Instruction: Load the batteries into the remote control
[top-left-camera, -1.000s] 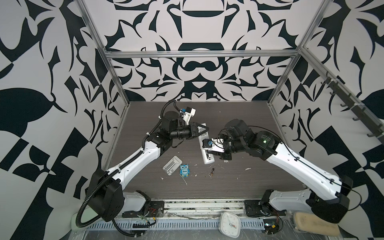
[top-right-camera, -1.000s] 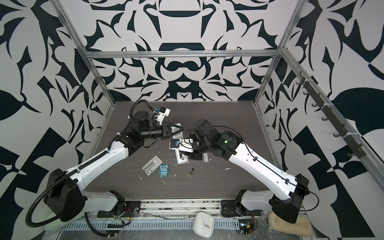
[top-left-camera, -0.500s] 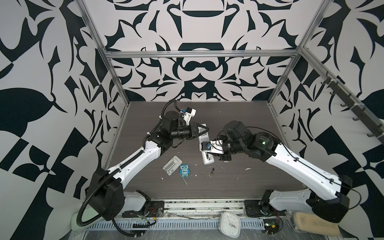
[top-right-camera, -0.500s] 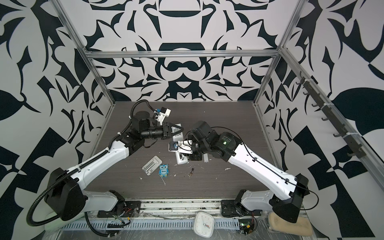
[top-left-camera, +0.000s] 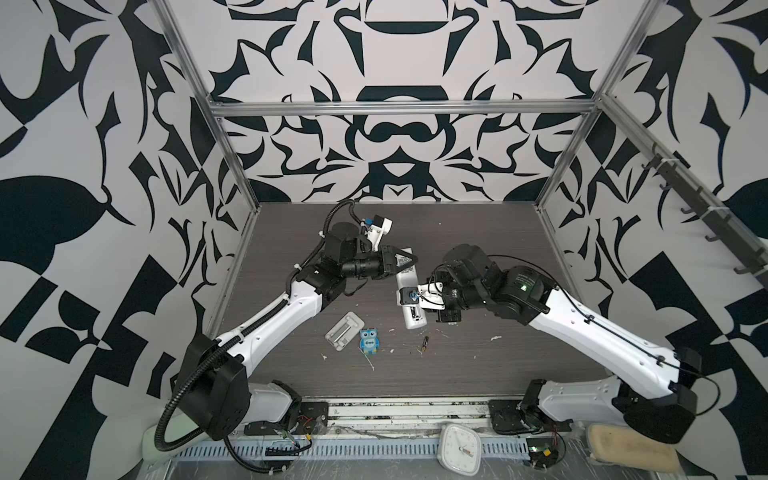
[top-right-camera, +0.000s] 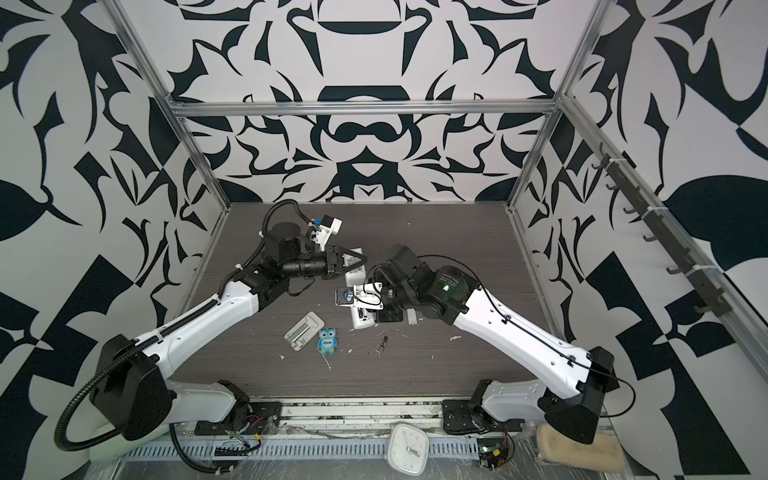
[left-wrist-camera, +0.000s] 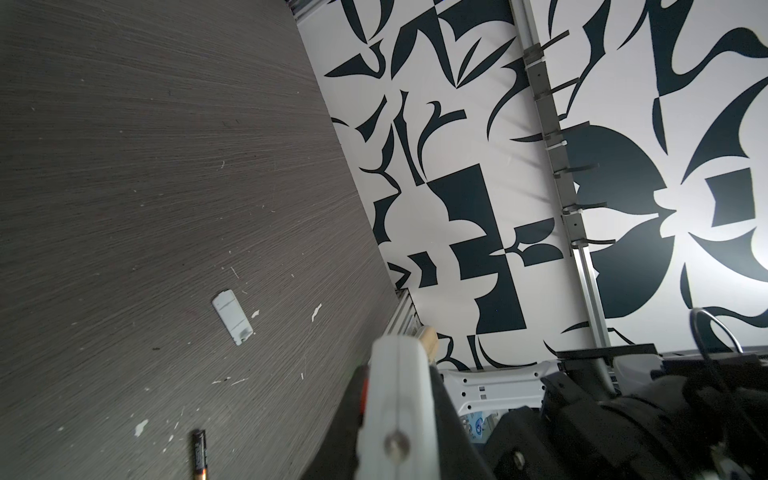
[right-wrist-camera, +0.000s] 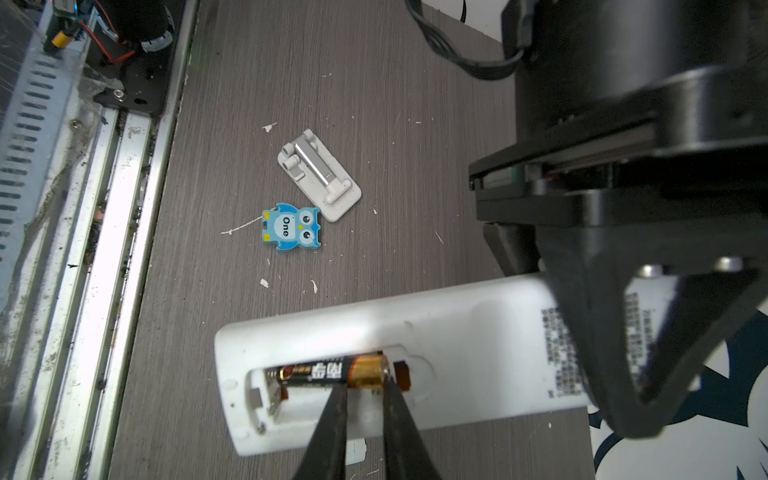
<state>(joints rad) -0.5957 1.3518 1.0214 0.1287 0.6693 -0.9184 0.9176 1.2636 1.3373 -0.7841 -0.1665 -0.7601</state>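
One battery (right-wrist-camera: 328, 371) down in the open bay of the remote control (right-wrist-camera: 457, 324), gold end toward the copper contact, by the look not fully home. Second battery (top-left-camera: 424, 343) loose on the desk (top-left-camera: 498, 232), below the remote and apart from it. Remote held in the air, back up, above mid-desk. Bay cover (left-wrist-camera: 232, 318) off to one side.

Right fingers (right-wrist-camera: 332, 424) narrowly parted, tips at the gold end of that battery; pinching or merely pressing, cannot tell. Left fingers (right-wrist-camera: 582, 332) pinching across the remote's label end, holding it up.

Risks, as judged:
- battery springing back out if released before seating
- tips snagging the bay lip or contact on withdrawal
- remote dropping on any slackening of the left clamp

Right arm (top-left-camera: 582, 328) reaching in, wrist pitched down over the bay. Left arm (top-left-camera: 282, 316) stretched across, wrist level and rolled sideways.
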